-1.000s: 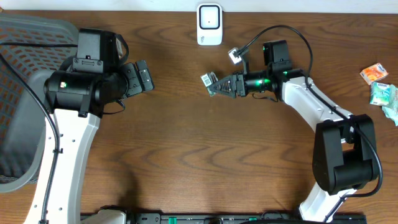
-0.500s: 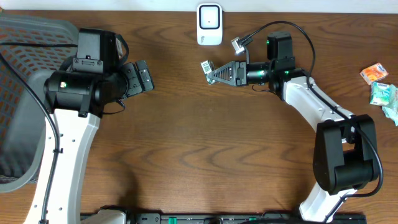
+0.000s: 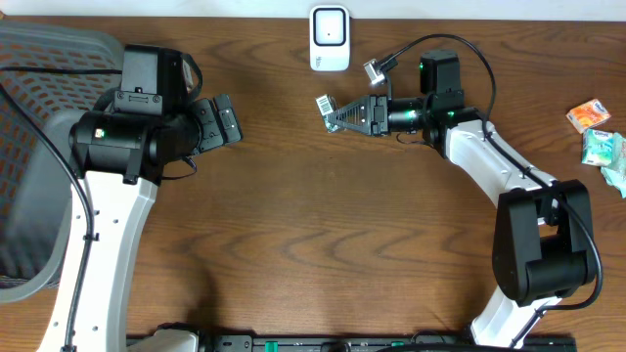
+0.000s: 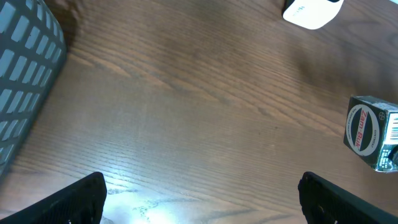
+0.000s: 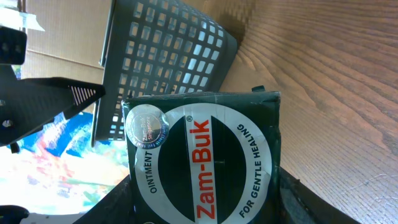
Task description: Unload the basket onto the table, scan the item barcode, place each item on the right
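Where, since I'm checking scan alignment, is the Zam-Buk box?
Overhead, the Zam-Buk box sits in the right gripper at the table's far middle, just short of the white scanner.

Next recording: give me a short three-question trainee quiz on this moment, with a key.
1. True or false: the left tool grips the ointment box.
2. In the overhead view, which lies nearest the held box? A) white scanner B) grey basket C) snack packets
3. Fill in: the brand printed on the box is ___.

Key: 1 false, the right tool holds it and the left tool is open and empty; 2 A; 3 Zam-Buk.
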